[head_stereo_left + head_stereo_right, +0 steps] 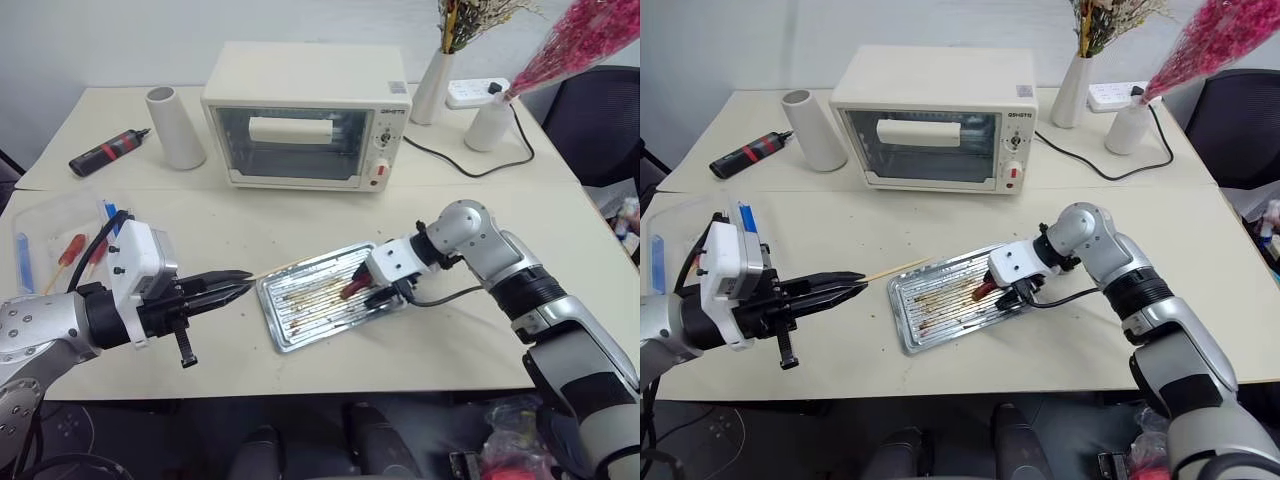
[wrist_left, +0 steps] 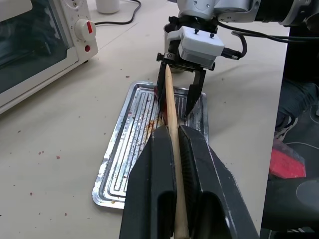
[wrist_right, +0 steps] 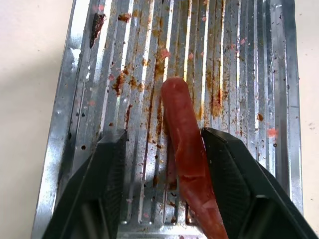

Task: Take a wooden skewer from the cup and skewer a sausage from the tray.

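From my station I see the sausage (image 3: 188, 149) lying lengthwise along the ridges of the tray (image 3: 264, 74), between the two black fingers of the right gripper (image 1: 378, 293). It sits against the inner face of one finger (image 3: 234, 169), while a strip of bare ridged metal separates it from the other, so the jaws stand partly open around it and I cannot tell whether they are gripping it. The left gripper (image 1: 238, 283) is closed on the wooden skewer (image 2: 172, 124), which runs between its fingers and points out toward the tray, its tip reaching near the right gripper and the sausage end in the left wrist view. I read the skewer as held above the table (image 1: 300, 225), just off the tray's left edge. The tray lies at an angle near the front of the table, with open tabletop in front of it and to its left; a white toaster oven (image 1: 305, 115) stands well behind it. The sausage is glossy, red-brown and rounded at its far end; the tray is shiny silver, streaked with brown grease and red flecks; the skewer is a thin, pale, straight stick.
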You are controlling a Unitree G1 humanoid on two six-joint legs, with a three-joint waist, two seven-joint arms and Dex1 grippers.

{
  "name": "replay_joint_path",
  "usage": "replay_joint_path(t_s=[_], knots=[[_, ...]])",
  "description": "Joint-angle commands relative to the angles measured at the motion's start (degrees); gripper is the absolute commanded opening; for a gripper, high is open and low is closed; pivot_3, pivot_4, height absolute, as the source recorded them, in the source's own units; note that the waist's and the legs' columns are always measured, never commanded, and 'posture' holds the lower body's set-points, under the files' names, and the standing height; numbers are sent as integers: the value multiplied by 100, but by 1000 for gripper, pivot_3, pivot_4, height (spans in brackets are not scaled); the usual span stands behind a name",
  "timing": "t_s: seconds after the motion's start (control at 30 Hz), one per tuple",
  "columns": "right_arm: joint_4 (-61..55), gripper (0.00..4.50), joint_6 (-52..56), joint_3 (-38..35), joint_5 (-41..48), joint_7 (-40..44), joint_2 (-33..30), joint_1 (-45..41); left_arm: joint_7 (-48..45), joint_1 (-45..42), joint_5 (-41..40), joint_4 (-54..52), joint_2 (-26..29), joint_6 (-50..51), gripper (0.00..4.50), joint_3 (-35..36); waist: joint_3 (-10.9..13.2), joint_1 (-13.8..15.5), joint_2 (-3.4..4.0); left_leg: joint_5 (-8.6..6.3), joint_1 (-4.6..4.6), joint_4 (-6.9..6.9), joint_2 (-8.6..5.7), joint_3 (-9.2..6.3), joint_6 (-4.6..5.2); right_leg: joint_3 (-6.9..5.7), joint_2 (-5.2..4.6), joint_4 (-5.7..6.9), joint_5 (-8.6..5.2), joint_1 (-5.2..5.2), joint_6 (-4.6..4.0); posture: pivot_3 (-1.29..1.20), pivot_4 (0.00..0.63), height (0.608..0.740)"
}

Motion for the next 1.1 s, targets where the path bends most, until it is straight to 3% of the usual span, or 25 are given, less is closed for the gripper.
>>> replay_joint_path(t_s=[0.03, 0.07, 0.37, 0.63, 0.67, 0.73, 1.1], knots=[[75, 1198, -1, -127, -70, 54, 84, -150, 25, -54, 8, -27, 79, -121, 0, 18, 0, 2, 0, 0, 0, 0, 0, 0, 0, 0, -1, 0, 0, 0, 0, 0, 150, 740], [126, 904, -5, -130, -94, 31, 121, -163, 37, -56, 9, -33, 73, -123, 0, 12, 0, 1, 0, 0, 0, 0, 1, 0, 0, 0, -1, 0, 0, 0, 0, 0, 150, 740], [230, 904, 127, -277, -44, 180, 233, -265, 13, 53, 80, -41, 63, -185, 0, -32, 0, -3, 0, 1, 1, 0, 1, 1, -1, 1, -2, 2, 0, 0, 0, 0, 150, 740], [-827, 904, 1850, -881, 849, 676, 65, -412, -535, 570, 274, 141, 259, -314, 0, 264, 1, 1, 1, 1, 1, -3, 8, -3, -2, -2, -1, 3, -3, -2, -5, 0, 150, 740], [-996, 731, 2037, -928, 918, 667, 33, -404, -550, 535, 269, 171, 280, -316, 0, 262, 1, 6, 1, 1, 1, -3, 8, -5, -2, -4, -2, 3, -3, -2, -6, 0, 150, 740], [-1263, 380, 2238, -984, 999, 639, -26, -361, -534, 434, 243, 223, 312, -307, 0, 212, 1, 10, 1, 1, 1, -3, 9, -6, -2, -5, -6, 4, -3, -2, -6, 0, 150, 740], [-2206, 380, 3249, -1118, 1370, 436, -196, -113, -706, 116, 266, 367, 480, -315, 0, 48, 1, 5, 1, 1, 0, -4, 4, -4, -2, -5, -5, 2, -3, -1, -6, 0, 150, 740]])
